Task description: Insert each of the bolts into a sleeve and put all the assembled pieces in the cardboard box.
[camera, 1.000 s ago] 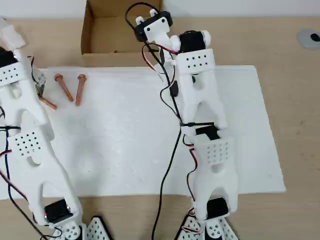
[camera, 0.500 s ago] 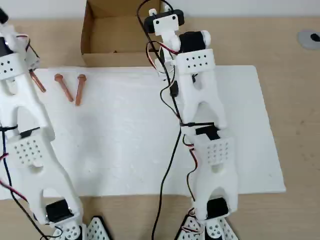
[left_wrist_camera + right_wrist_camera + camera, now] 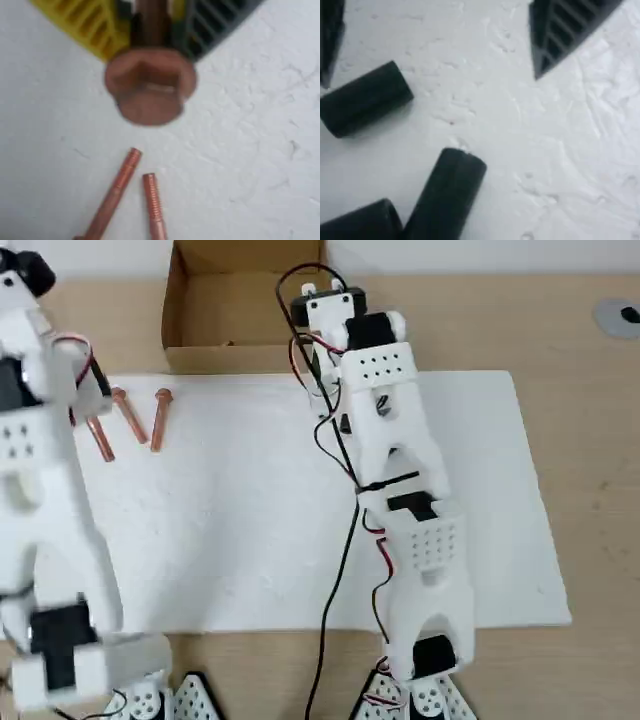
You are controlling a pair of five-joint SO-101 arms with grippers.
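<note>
Clamped on one bolt (image 3: 150, 92), the left gripper (image 3: 152, 22) should hold it straight — the right gripper (image 3: 435, 70), spread wide and empty, must seize a sleeve (image 3: 365, 98) squarely.

No legible text, number, label or sign.
Brown cardboard box (image 3: 176, 310): walls plain.
Copper-coloured bolt (image 3: 150, 92): flanged head blurred, no marking readable.
Black cylindrical sleeves (image 3: 365, 98): surfaces plain.
White foam sheet (image 3: 250, 520): unprinted.
</note>
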